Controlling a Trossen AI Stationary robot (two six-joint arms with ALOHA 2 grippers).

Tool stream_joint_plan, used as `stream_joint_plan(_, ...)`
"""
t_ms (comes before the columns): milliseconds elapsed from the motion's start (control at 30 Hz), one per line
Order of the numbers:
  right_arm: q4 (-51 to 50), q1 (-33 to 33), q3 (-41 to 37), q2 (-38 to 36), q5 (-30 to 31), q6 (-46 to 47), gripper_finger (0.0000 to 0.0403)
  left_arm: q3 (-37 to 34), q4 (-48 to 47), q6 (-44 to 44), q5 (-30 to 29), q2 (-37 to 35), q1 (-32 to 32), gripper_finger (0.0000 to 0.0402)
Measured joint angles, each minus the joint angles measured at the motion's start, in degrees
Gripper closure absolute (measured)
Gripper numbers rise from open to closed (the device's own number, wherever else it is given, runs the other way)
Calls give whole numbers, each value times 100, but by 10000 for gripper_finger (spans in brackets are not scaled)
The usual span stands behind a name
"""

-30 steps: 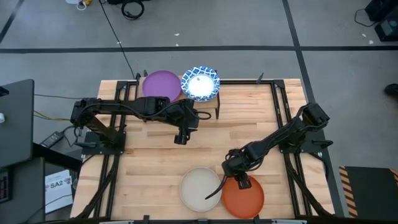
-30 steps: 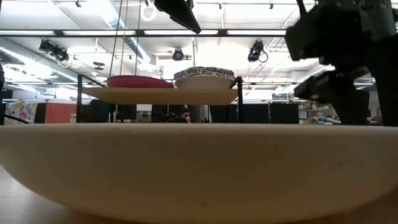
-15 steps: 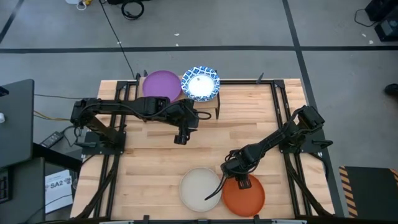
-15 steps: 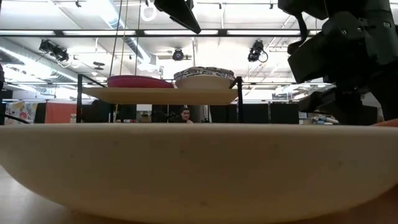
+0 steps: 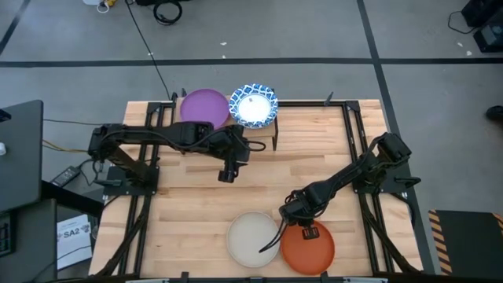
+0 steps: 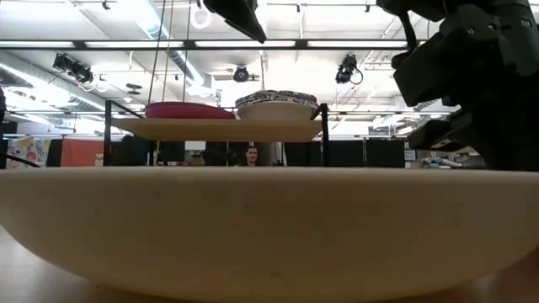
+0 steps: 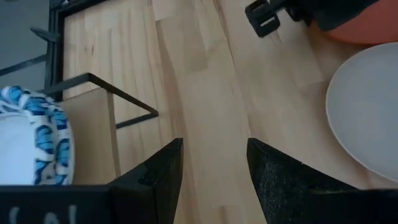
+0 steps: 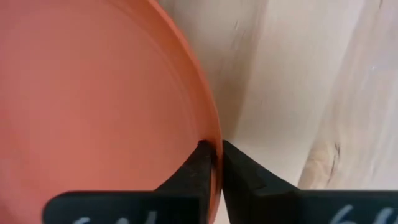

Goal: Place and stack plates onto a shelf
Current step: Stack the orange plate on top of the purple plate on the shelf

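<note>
An orange plate [image 5: 310, 250] lies near the table's front edge, with a beige plate [image 5: 251, 239] to its left. My right gripper [image 5: 307, 230] is at the orange plate's far rim, shut on it. A purple plate [image 5: 203, 106] and a blue-patterned white plate [image 5: 253, 104] rest side by side on the shelf [image 6: 219, 128] at the table's far edge. My left gripper [image 5: 226, 174] hangs open over the bare table middle, in front of the shelf, holding nothing [image 7: 212, 155]. My right gripper pinches the orange plate's far rim [image 8: 216, 163] between its two fingers, one finger on the inner side of the rim and one on the outer side. The fingers come from above, slanting down from the table's right. The plate lies flat.
The beige plate fills the foreground of the low view [image 6: 269, 227]. Black metal frames [image 5: 357, 134] run along both sides of the table. Bare wood lies between the shelf and the near plates. A person shows far off in the room [image 6: 250, 155].
My right gripper has shut its fingers on the orange plate's far rim, settling slightly lower at it. The plate has stayed in place.
</note>
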Motion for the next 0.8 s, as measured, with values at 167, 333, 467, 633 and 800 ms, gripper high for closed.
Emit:
stream_joint_plan(167, -19, -4, -5, -24, -189, 4, 385, 0, -294, -291, 1, -374, 0, 219)
stream_joint_plan(333, -187, -9, -27, -173, -184, 2, 385, 2, -1078, -763, 3, -790, -4, 219)
stream_joint_plan(467, -393, -26, -34, -403, -133, 0, 385, -355, -1320, -1166, 3, -1170, -44, 219)
stream_joint_plan(633, -606, -93, -34, -706, -58, 0, 386, -1567, -1030, -1630, 3, -1920, -204, 219)
stream_joint_plan(800, -914, -217, -34, -1126, 118, -2, 386, -2885, -220, -2145, 14, -2803, -417, 219)
